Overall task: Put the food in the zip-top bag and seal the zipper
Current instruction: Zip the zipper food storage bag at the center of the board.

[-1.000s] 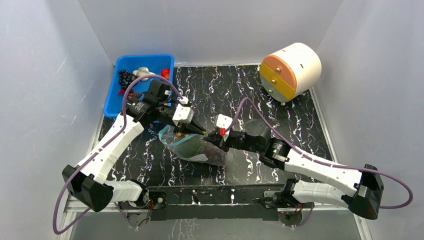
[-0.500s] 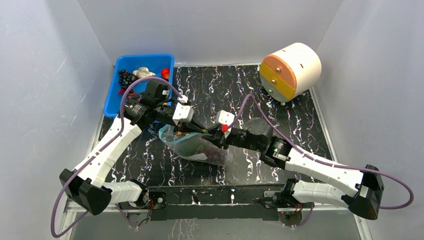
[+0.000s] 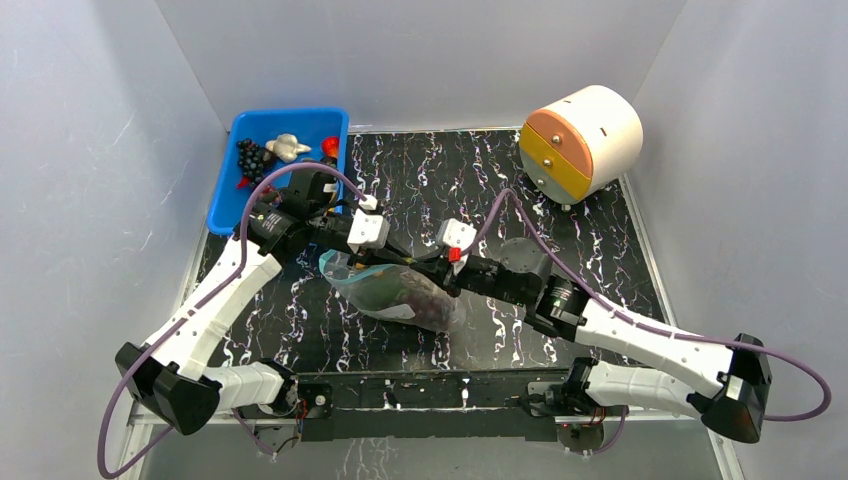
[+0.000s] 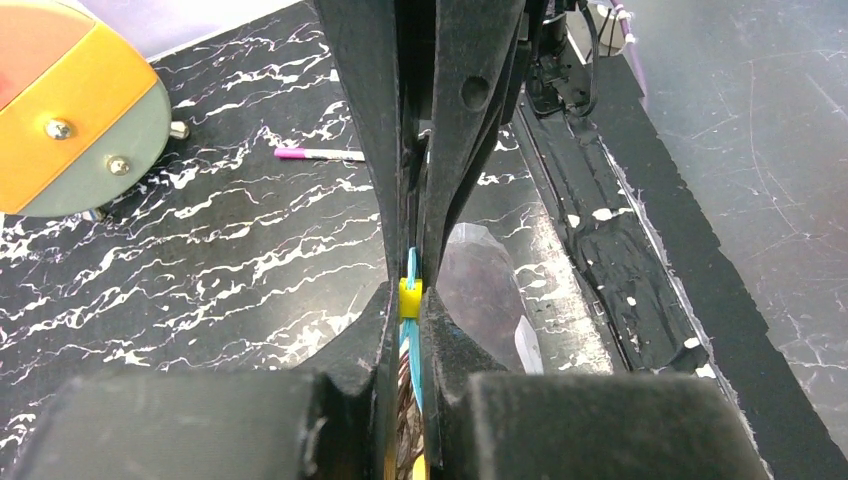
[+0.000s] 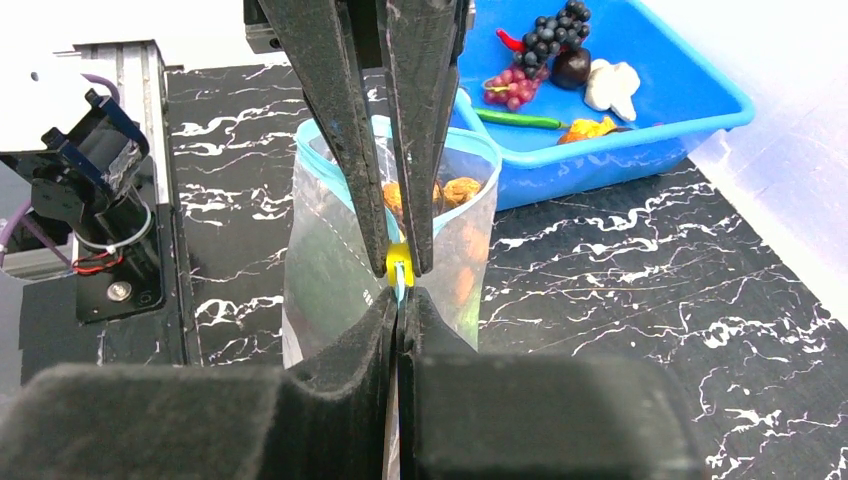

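The clear zip-top bag (image 3: 395, 292) lies mid-table with lettuce green and dark purple grapes (image 3: 428, 303) showing inside. In the right wrist view the bag (image 5: 330, 240) stands with its mouth partly open, and orange-brown pieces (image 5: 462, 190) sit inside. The teal zipper (image 4: 412, 350) carries a yellow slider (image 5: 398, 263). My left gripper (image 4: 408, 300) is shut on the zipper at the slider. My right gripper (image 5: 400, 297) is shut on the zipper strip, tip to tip with the left one. From above, the left gripper (image 3: 410, 262) and the right gripper (image 3: 426, 268) meet over the bag's top edge.
A rigid blue bin (image 3: 225, 195) at the back left holds grapes, a white piece and red pieces. A white cylinder with an orange and yellow face (image 3: 585, 140) stands at the back right. A pink pen (image 4: 320, 154) lies on the black marbled mat.
Both grippers stay pinched on the bag's rim. The right wrist has shifted slightly right and farther back. The left arm's elbow has dropped a little toward the near left.
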{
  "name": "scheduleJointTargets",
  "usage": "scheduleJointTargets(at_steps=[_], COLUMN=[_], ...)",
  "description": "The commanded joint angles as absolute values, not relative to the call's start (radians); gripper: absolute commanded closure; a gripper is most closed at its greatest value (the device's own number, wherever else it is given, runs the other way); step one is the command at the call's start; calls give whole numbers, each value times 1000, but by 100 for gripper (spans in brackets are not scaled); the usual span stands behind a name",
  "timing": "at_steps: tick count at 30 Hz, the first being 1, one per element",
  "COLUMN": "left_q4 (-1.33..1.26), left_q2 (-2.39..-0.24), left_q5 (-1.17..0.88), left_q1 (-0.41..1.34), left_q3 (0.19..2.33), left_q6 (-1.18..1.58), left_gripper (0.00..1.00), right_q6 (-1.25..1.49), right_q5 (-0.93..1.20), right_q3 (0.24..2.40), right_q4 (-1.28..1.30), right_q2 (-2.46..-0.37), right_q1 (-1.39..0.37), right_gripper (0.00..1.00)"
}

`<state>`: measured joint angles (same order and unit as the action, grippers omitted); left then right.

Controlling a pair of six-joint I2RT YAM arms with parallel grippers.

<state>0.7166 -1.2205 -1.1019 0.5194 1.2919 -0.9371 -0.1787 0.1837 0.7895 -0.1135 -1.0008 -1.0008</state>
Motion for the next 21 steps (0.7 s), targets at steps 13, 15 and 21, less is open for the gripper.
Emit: scheduleJointTargets(at_steps=[13, 15, 21], left_q4=[688, 659, 586], left_q2=[-1199, -1186, -1144], left_q5=[-974, -1002, -1064], left_q1=[511, 511, 511], left_q3=[1257, 1249, 1225], left_q6=[-907, -891, -848], left_gripper=[100, 100, 100], right_q6=[-150, -147, -159], right_q5=[168, 180, 183], right_q3=[725, 736, 764], right_q4=[-205, -186, -189], right_q2=[-832, -856, -911], right_q1=[-1002, -1003, -1002], right_gripper=[99, 81, 64])
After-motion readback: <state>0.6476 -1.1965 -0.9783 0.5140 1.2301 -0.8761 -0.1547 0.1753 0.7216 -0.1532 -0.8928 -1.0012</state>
